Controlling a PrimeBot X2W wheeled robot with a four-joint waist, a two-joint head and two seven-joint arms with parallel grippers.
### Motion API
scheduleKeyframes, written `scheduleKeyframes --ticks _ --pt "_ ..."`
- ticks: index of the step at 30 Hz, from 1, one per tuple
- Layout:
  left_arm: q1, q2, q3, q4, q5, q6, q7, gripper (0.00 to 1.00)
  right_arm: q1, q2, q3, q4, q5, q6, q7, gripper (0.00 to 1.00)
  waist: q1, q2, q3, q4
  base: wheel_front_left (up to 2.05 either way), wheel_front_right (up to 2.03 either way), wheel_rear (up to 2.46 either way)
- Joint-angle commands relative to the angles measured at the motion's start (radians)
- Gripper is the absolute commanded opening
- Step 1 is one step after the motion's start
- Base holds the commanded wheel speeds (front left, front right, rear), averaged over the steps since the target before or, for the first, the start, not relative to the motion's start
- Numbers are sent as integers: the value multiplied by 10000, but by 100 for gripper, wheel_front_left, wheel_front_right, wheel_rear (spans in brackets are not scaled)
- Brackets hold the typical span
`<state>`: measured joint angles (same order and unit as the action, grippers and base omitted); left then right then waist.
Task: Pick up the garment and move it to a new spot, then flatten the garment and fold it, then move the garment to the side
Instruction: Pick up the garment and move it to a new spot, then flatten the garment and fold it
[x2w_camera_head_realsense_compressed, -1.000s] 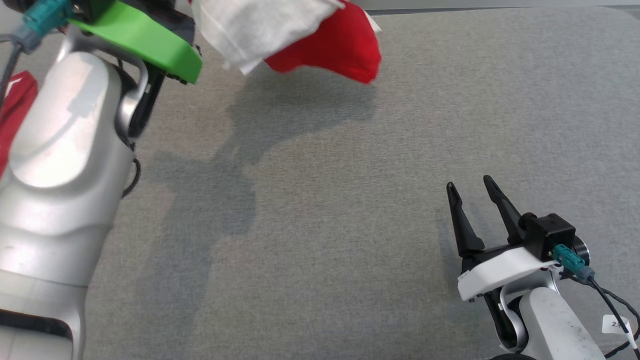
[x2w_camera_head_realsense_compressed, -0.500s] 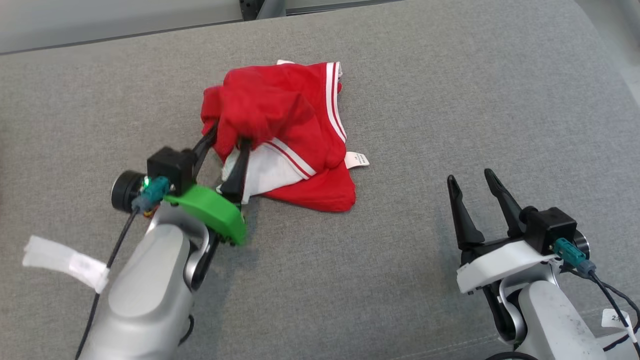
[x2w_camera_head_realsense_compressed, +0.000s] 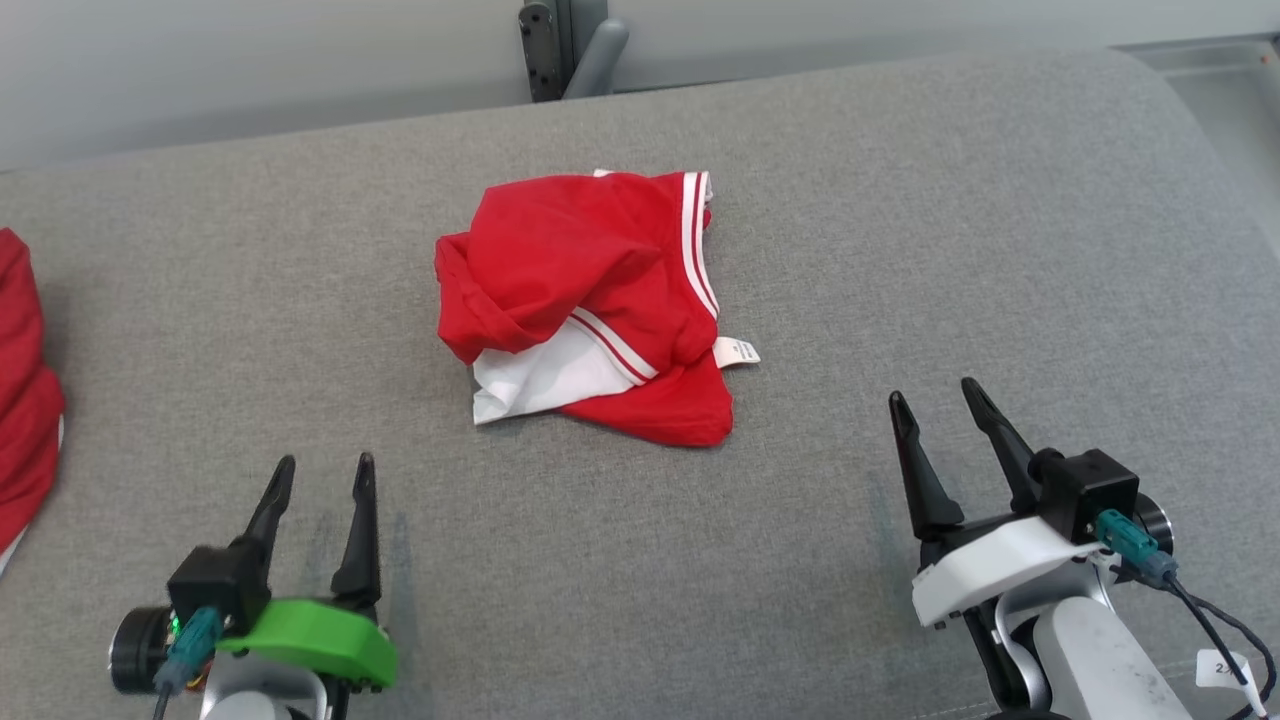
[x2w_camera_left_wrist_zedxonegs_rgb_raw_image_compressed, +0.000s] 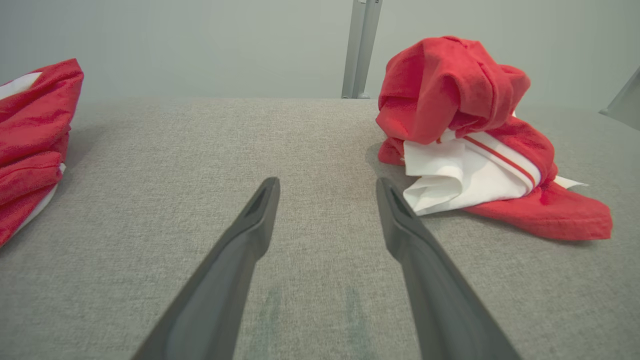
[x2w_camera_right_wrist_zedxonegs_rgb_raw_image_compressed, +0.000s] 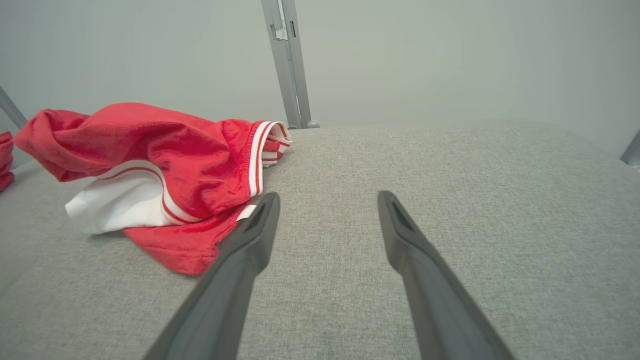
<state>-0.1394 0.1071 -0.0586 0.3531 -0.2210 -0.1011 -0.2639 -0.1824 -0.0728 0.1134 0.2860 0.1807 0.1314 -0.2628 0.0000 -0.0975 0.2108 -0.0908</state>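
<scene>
Withdrawn from the garment, left gripper stands wide and empty like right gripper, with the garment's white tag ahead between them, lettering illegible.

We identify the garment as red, with a white panel at its 7 o'clock edge, white stripes along its hems and a white tag at 4 o'clock. The surface is a mottled grey weave. The left gripper is dark on a green mount. The right gripper is dark on a white mount. A second red cloth shows at 9 o'clock.
</scene>
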Motion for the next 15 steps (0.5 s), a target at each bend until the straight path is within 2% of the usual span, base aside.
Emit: scheduleKeyframes --ticks 1,6,15 --pt "291 -23 185 -173 153 -19 -9 100 201 0 15 22 -14 -14 -29 100 0 1 -446 183 0 0 0" --pt "1554 -357 1034 -1174 681 -73 -8 100 489 -36 133 79 11 -14 -29 100 0 1 -955 254 0 0 0" --pt "2511 -554 1179 -1781 1190 -103 -8 100 730 -192 339 195 -21 -14 -28 100 0 1 -1313 250 0 0 0"
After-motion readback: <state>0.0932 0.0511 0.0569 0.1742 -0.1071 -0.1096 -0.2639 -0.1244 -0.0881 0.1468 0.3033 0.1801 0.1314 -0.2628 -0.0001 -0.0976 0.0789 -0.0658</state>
